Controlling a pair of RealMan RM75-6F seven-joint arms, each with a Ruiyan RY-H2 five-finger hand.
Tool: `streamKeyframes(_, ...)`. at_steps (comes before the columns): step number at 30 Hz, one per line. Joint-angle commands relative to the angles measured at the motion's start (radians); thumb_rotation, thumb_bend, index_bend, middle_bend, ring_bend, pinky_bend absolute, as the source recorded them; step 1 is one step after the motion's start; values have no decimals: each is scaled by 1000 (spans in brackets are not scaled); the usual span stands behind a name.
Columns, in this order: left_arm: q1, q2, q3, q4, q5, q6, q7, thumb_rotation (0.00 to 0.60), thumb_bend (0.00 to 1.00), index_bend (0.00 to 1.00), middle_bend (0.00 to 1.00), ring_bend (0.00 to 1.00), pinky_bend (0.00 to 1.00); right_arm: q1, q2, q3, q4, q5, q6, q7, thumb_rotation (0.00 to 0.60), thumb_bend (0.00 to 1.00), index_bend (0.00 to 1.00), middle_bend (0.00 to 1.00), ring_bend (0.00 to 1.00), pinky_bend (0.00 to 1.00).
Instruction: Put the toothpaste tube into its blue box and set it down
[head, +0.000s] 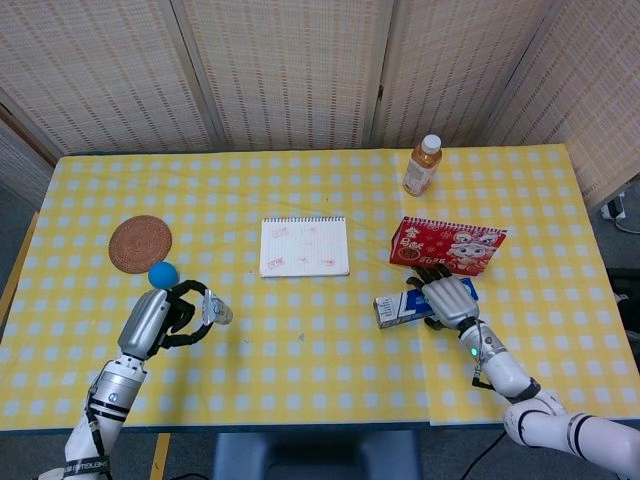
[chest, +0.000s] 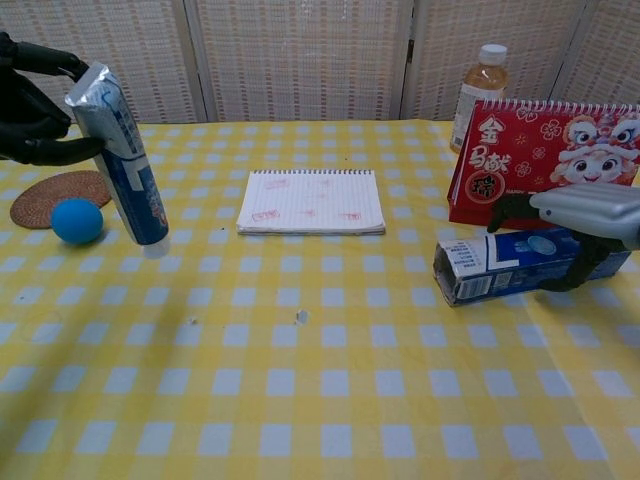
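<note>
Toothpaste tube (chest: 118, 155), pinched cap-down by the left hand (chest: 30, 100), hangs well left of the blue box (chest: 525, 262), whose open end faces it under the right hand's (chest: 590, 215) clasp.

Red desk calendar (chest: 545, 160) is showing gold characters "金" and "马". Other print is reading too small.
</note>
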Motion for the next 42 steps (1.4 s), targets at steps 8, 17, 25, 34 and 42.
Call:
streamKeyframes(8, 0, 0, -1, 9, 0, 0, -3, 600, 509, 991, 1000, 1000, 1000, 4, -48, -5, 48, 10, 29, 15, 600, 304, 343, 174, 213, 225)
streamKeyframes(17, 3, -5, -1, 16, 1, 6, -2, 600, 510, 991, 1000, 1000, 1000, 2, -80, -15, 88, 4, 51, 25, 600, 304, 460, 254, 270, 322)
streamKeyframes(25, 9, 7, -8, -7, 6, 18, -8, 600, 511, 991, 1000, 1000, 1000, -11, -60, -11, 51, -18, 92, 70, 600, 304, 485, 296, 306, 345)
streamKeyframes(34, 0, 35, -38, -76, 1, 36, 27, 600, 511, 991, 1000, 1000, 1000, -35, 26, 11, -89, -54, 134, 228, 600, 304, 494, 303, 315, 346)
streamKeyframes(42, -9, 76, -87, -146, -31, 50, 34, 600, 511, 991, 1000, 1000, 1000, -51, 72, 26, -181, -111, 166, 422, 600, 303, 510, 322, 336, 361)
